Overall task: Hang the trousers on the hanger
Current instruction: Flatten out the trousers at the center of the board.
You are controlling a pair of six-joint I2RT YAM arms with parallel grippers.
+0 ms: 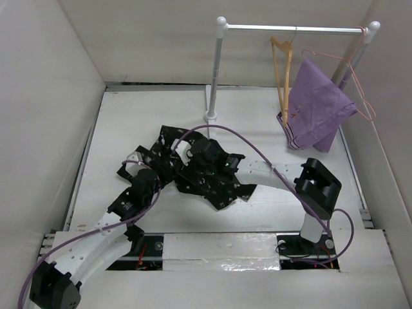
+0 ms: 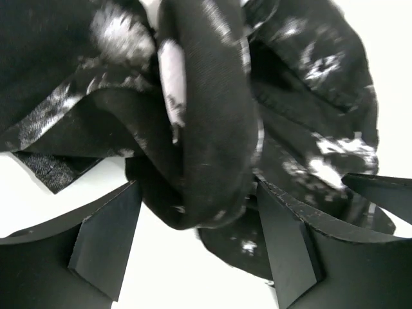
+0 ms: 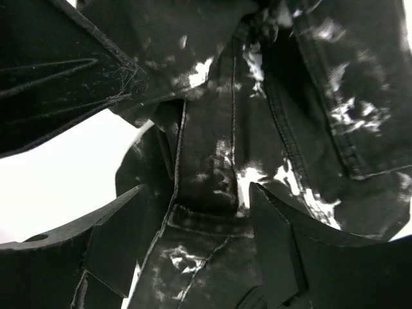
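Observation:
The trousers [image 1: 215, 180], black with white blotches, lie crumpled in a heap on the white table's middle. My left gripper [image 1: 153, 168] is at the heap's left side; in the left wrist view [image 2: 196, 193] its jaws stand wide, and a hanging fold of the trousers [image 2: 206, 96] dips between them with a bare gap beside the left finger. My right gripper [image 1: 207, 161] is over the heap's centre, open [image 3: 198, 190], its fingers either side of a seamed band of the trousers [image 3: 309, 96]. The tan wooden hanger [image 1: 281, 71] hangs on the rack at the far right, apart from both grippers.
A metal rack rail [image 1: 290, 28] on a white pole [image 1: 214, 71] stands at the back. A purple cloth [image 1: 318, 106] hangs on a pink wire hanger [image 1: 351, 64] beside the wooden one. White walls close in on both sides.

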